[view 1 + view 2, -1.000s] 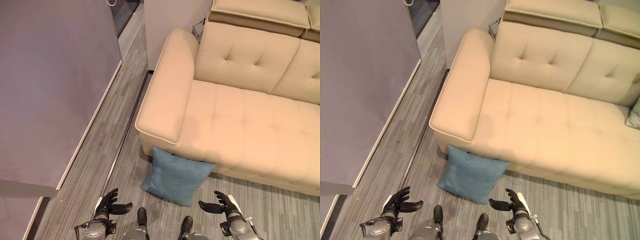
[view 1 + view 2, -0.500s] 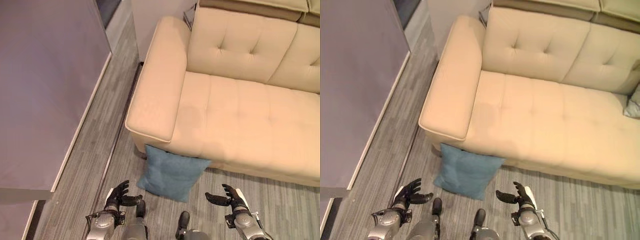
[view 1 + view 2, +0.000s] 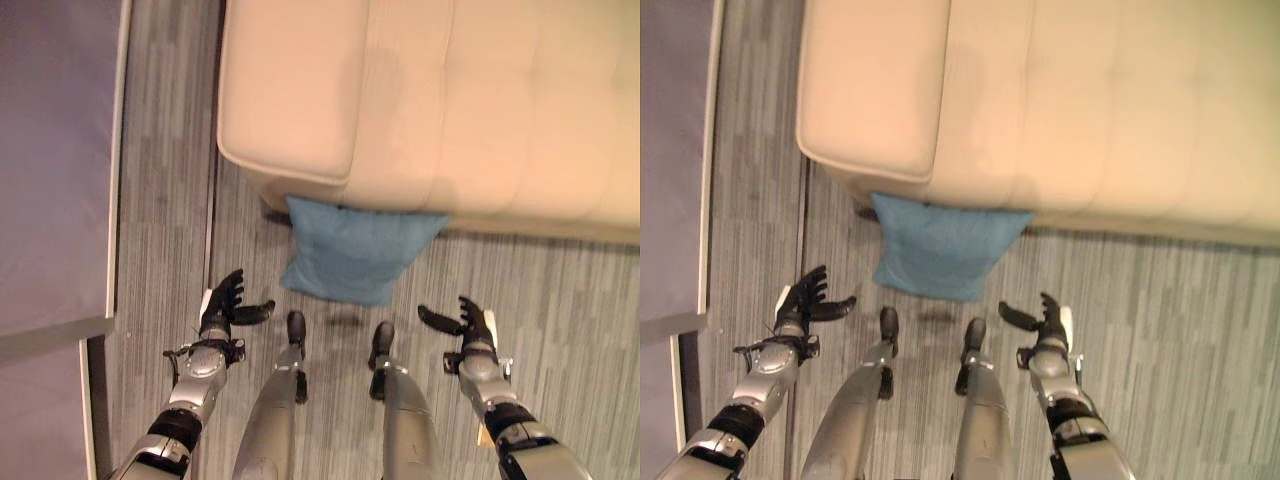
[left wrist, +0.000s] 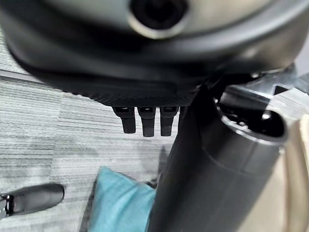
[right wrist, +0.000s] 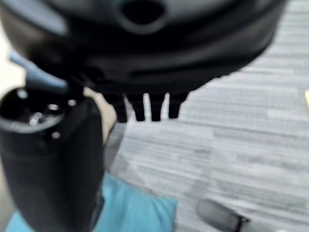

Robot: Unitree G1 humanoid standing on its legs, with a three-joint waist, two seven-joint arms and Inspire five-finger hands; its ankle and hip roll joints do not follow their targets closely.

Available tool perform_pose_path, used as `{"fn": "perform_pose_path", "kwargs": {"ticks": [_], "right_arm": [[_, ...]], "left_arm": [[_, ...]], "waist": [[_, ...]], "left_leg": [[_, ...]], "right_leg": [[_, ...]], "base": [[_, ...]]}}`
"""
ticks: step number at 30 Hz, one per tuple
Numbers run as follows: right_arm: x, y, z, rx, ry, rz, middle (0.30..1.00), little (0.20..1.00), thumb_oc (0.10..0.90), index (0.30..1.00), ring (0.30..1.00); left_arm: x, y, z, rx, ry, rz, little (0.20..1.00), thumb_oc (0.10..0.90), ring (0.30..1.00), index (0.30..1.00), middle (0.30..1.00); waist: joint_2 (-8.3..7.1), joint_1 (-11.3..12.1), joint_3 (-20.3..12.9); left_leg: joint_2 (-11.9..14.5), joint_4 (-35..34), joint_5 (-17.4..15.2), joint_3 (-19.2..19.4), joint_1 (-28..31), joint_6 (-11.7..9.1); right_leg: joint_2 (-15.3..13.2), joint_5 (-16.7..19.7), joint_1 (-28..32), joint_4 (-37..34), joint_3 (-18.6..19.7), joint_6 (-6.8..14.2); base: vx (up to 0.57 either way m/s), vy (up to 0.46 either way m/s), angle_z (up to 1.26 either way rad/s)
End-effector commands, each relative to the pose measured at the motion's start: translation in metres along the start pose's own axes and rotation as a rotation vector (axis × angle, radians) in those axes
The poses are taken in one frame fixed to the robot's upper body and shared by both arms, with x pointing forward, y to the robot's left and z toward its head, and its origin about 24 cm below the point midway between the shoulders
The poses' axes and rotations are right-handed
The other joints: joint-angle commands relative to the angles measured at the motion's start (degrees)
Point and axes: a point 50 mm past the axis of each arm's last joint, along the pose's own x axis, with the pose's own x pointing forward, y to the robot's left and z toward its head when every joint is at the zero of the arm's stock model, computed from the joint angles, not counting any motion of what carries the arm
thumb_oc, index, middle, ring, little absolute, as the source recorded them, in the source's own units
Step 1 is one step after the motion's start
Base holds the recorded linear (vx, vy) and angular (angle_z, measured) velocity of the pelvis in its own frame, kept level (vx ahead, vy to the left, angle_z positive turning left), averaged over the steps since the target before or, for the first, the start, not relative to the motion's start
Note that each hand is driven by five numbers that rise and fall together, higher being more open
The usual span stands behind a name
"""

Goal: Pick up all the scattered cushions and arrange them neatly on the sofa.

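The blue cushion (image 3: 358, 255) leans on the floor against the sofa (image 3: 430, 95) front — ahead of and between the left robot hand (image 3: 224, 303) and right robot hand (image 3: 468, 323), both spread wide, empty, about equally near.

Head cams look down, wrist cams close; all share cushion (image 3: 355, 250).

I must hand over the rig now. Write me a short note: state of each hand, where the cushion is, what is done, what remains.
Left hand: open, holds nothing, above the floor to the left of the cushion.
Right hand: open, holds nothing, to the right of it.
Blue cushion: on the grey floor, leaning against the front of the beige sofa below its armrest.
Done: nothing picked up yet.
Left: grasp the cushion with both hands, lift it, place it neatly on the seat.
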Motion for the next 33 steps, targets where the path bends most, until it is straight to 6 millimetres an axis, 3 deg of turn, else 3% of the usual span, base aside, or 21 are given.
{"fn": "perform_pose_path", "kwargs": {"ticks": [1,3,4,5,7,8,9,11,13,16,18,24,25,26,28,32,33], "right_arm": [[0.002,-0.033,0.008,0.069,-0.088,-0.144,0.900,0.900,0.800,0.900,0.900],[0.009,-0.039,0.034,0.109,-0.152,-0.172,0.900,0.900,0.800,0.900,0.900],[0.009,-0.039,0.034,0.109,-0.152,-0.172,0.900,0.900,0.800,0.900,0.900],[0.015,-0.042,0.060,0.139,-0.213,-0.184,0.900,0.900,0.800,0.900,0.900],[0.017,-0.043,0.069,0.150,-0.234,-0.187,0.900,0.900,0.800,0.900,0.900],[0.019,-0.044,0.094,0.187,-0.295,-0.192,0.900,0.900,0.800,0.900,0.900],[0.020,-0.044,0.105,0.194,-0.320,-0.189,0.900,0.900,0.800,0.900,0.900],[0.020,-0.044,0.123,0.212,-0.363,-0.181,0.900,0.900,0.800,0.900,0.900],[0.017,-0.041,0.163,0.244,-0.459,-0.151,0.900,0.900,0.800,0.900,0.900],[0.016,-0.038,0.172,0.252,-0.476,-0.134,0.900,0.900,0.800,0.900,0.900],[0.012,-0.028,0.200,0.243,-0.531,-0.081,0.900,0.900,0.800,0.900,0.900],[-0.012,0.006,0.255,0.208,-0.685,0.061,0.900,0.900,0.800,0.900,0.900],[-0.012,0.006,0.255,0.208,-0.685,0.061,0.900,0.900,0.800,0.900,0.900],[-0.029,0.026,0.275,0.199,-0.763,0.132,0.900,0.900,0.800,0.900,0.900],[-0.042,0.040,0.285,0.208,-0.812,0.185,0.900,0.900,0.800,0.900,0.900],[-0.071,0.060,0.304,0.296,-0.916,0.275,0.900,0.900,0.800,0.900,0.900],[-0.078,0.064,0.307,0.332,-0.934,0.299,0.552,0.552,0.568,0.552,0.552]], "left_arm": [[0.003,0.004,0.026,-0.063,-0.147,0.065,0.900,0.800,0.900,0.900,0.900],[0.011,0.003,0.047,-0.058,-0.205,0.073,0.900,0.800,0.900,0.900,0.900],[0.011,0.003,0.047,-0.058,-0.205,0.073,0.900,0.800,0.900,0.900,0.900],[0.018,0.001,0.068,-0.051,-0.257,0.075,0.900,0.800,0.900,0.900,0.900],[0.020,-0.001,0.074,-0.054,-0.270,0.074,0.900,0.800,0.900,0.900,0.900],[0.024,-0.005,0.092,-0.051,-0.321,0.071,0.900,0.800,0.900,0.900,0.900],[0.026,-0.007,0.101,-0.053,-0.344,0.064,0.900,0.800,0.900,0.900,0.900],[0.026,-0.013,0.109,-0.054,-0.371,0.044,0.900,0.800,0.900,0.900,0.900],[0.024,-0.024,0.123,-0.049,-0.420,0.001,0.900,0.800,0.900,0.900,0.900],[0.024,-0.028,0.127,-0.048,-0.430,-0.009,0.900,0.800,0.900,0.900,0.900],[0.024,-0.036,0.138,-0.050,-0.453,-0.037,0.900,0.800,0.900,0.900,0.900],[0.025,-0.056,0.180,-0.057,-0.558,-0.079,0.900,0.800,0.900,0.900,0.900],[0.025,-0.056,0.180,-0.057,-0.558,-0.079,0.900,0.800,0.900,0.900,0.900],[0.024,-0.067,0.199,-0.062,-0.599,-0.093,0.900,0.800,0.900,0.900,0.900],[0.022,-0.077,0.212,-0.059,-0.624,-0.108,0.900,0.800,0.900,0.900,0.900],[0.008,-0.116,0.246,-0.107,-0.697,-0.197,0.900,0.800,0.900,0.900,0.900],[-0.001,-0.130,0.254,-0.155,-0.718,-0.238,0.705,0.670,0.705,0.705,0.705]], "waist": [[0.85,-0.72,-6.10],[1.46,-1.07,-5.92],[1.46,-1.07,-5.92],[2.06,-1.37,-5.73],[2.23,-1.42,-5.76],[2.77,-1.42,-5.43],[3.01,-1.44,-5.45],[3.53,-1.25,-5.22],[4.42,-0.74,-4.92],[4.59,-0.57,-4.93],[5.11,0.11,-4.77],[5.27,0.83,-4.27],[5.27,0.82,-4.27],[5.02,0.93,-4.21],[4.63,0.71,-4.40],[3.56,-0.19,-5.17],[3.37,-0.50,-5.60]], "left_leg": [[0.46,8.61,-9.62,-1.99,-6.52,-1.24],[0.73,10.33,-9.70,-1.96,-10.94,-1.13],[0.73,10.33,-9.70,-1.96,-10.94,-1.13],[0.76,11.99,-9.73,-2.19,-15.35,-1.01],[0.74,12.35,-9.67,-2.22,-16.99,-0.95],[0.66,12.76,-9.48,-2.42,-19.73,-0.81],[0.71,13.05,-9.45,-2.41,-21.28,-0.74],[0.53,12.83,-9.28,-2.51,-22.87,-0.56],[0.22,13.14,-9.13,-2.59,-26.26,-0.19],[0.11,13.37,-9.05,-2.60,-27.17,-0.12],[-0.29,13.57,-8.74,-2.93,-29.14,0.12],[-0.53,14.26,-8.03,-3.74,-32.71,0.12],[-0.54,14.27,-8.03,-3.74,-32.73,0.12],[-0.68,14.79,-7.66,-4.28,-33.97,-0.05],[-0.83,15.04,-7.52,-4.61,-34.93,-0.13],[-0.96,15.07,-7.24,-5.31,-37.24,-0.35],[-1.03,15.30,-7.29,-5.43,-37.93,-0.44]], "right_leg": [[0.89,0.45,-2.53,-2.81,0.09,1.79],[0.39,0.24,-7.07,-0.87,0.51,1.84],[0.39,0.24,-7.07,-0.87,0.51,1.84],[0.21,-0.06,-11.96,1.46,1.39,1.79],[0.14,-0.15,-13.61,2.05,1.61,1.82],[0.08,-0.48,-17.14,3.89,2.12,1.90],[-0.11,-0.71,-18.78,4.45,2.48,1.93],[-0.25,-1.00,-20.96,5.32,2.69,2.01],[-0.39,-1.60,-25.37,7.63,3.49,2.22],[-0.46,-1.79,-26.46,8.32,3.64,2.22],[-0.47,-2.29,-29.17,10.05,4.03,2.13],[-0.75,-2.94,-32.98,12.62,3.89,2.05],[-0.76,-2.94,-33.00,12.64,3.89,2.05],[-0.58,-3.12,-34.23,13.51,3.73,1.96],[-0.50,-3.19,-35.06,13.81,3.47,1.90],[-0.24,-3.11,-36.78,13.88,2.95,2.04],[-0.04,-3.04,-37.35,13.93,2.98,2.07]], "base": [[-0.04,-0.014,-0.05],[-0.03,0.001,-0.03],[0.00,0.000,0.00],[0.00,0.000,0.00],[0.00,0.000,0.00],[0.01,0.005,-0.04],[0.02,0.003,-0.06],[0.04,0.014,-0.01],[0.06,0.032,0.04],[0.01,0.008,0.05],[0.01,0.004,0.02],[0.00,-0.028,0.09],[0.00,-0.039,0.12],[0.00,-0.055,0.08],[0.00,-0.065,0.02],[0.00,-0.050,0.03],[0.00,0.000,0.00]]}}
